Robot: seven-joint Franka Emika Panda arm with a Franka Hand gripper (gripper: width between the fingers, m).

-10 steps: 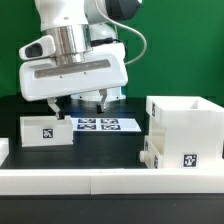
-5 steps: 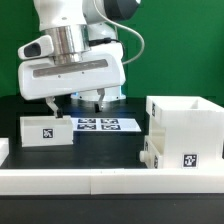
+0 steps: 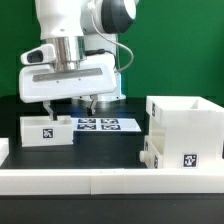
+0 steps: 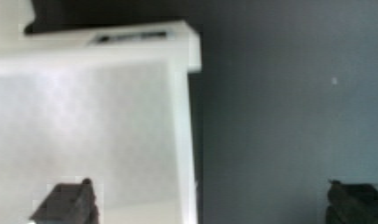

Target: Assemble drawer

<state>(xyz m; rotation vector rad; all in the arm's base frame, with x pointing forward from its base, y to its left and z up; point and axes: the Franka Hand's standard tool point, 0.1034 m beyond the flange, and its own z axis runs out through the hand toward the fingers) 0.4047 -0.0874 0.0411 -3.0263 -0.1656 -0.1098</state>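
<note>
A small white tray [image 3: 47, 128] with a square tag stands on the black table at the exterior view's left. The large white casing [image 3: 185, 122] stands at the right, with a second tagged white part [image 3: 180, 156] low at its left side. My gripper [image 3: 72, 107] hangs open just above the left tray's far right end. In the wrist view the gripper [image 4: 212, 205] is open. One fingertip [image 4: 65, 203] is over the tray [image 4: 97, 110], the other over bare table, and the tray's side wall lies between them. Nothing is held.
The marker board [image 3: 98, 125] lies flat to the right of the tray, under the hand. A low white border rail [image 3: 100, 180] runs along the table's front edge. A green wall stands behind.
The hand has moved down a little and shifted slightly toward the exterior view's left, over the small tray. The fingers stay open. The parts have not moved.
</note>
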